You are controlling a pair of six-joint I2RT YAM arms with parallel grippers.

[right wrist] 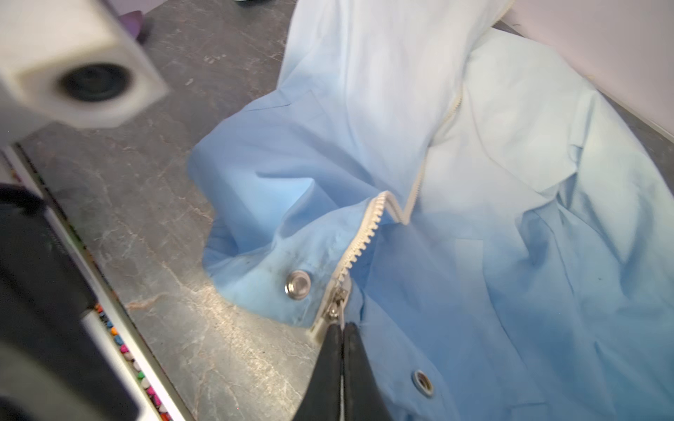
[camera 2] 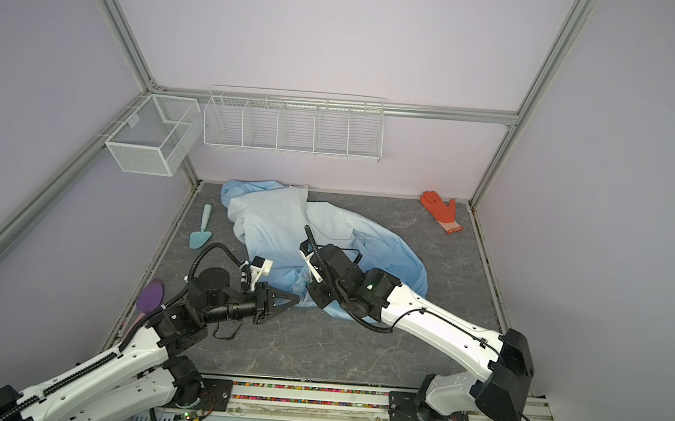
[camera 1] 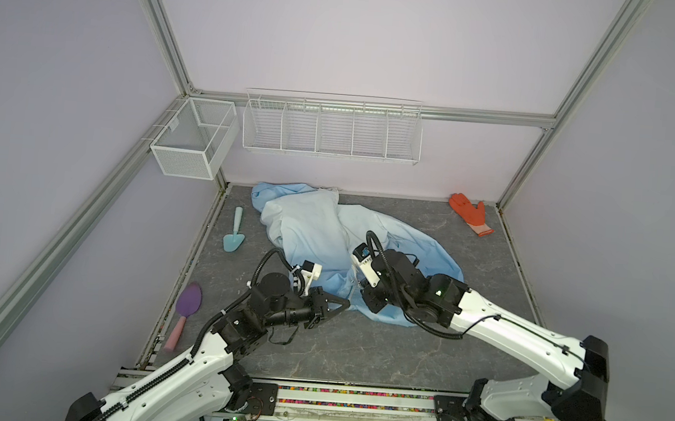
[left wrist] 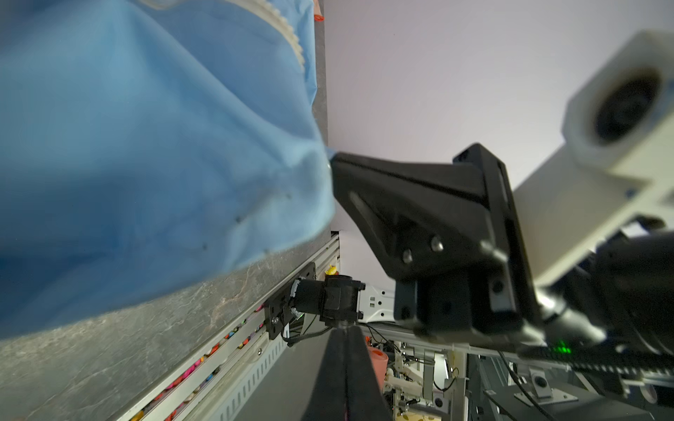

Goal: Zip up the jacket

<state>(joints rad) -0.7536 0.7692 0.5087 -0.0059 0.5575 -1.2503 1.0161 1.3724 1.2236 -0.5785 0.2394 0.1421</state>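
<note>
Right gripper (right wrist: 343,330) is clenched on the zipper pull (right wrist: 333,310) at the slider (right wrist: 340,291). Left gripper (left wrist: 332,164) is shut on nothing, close to the jacket. The jacket (camera 1: 313,234) lies crumpled on the tabletop (camera 1: 357,346), and its open teeth (right wrist: 364,237) run from the slider away from both arms. Likely the right arm pulls the jacket back toward the arm bases while the left opens.

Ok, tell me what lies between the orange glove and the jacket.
Nothing but bare grey tabletop separates the orange glove from the jacket; both top views show that stretch.

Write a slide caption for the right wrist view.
Right pincer shut on the zipper pull at the hem of an unzipped light-blue jacket.
</note>
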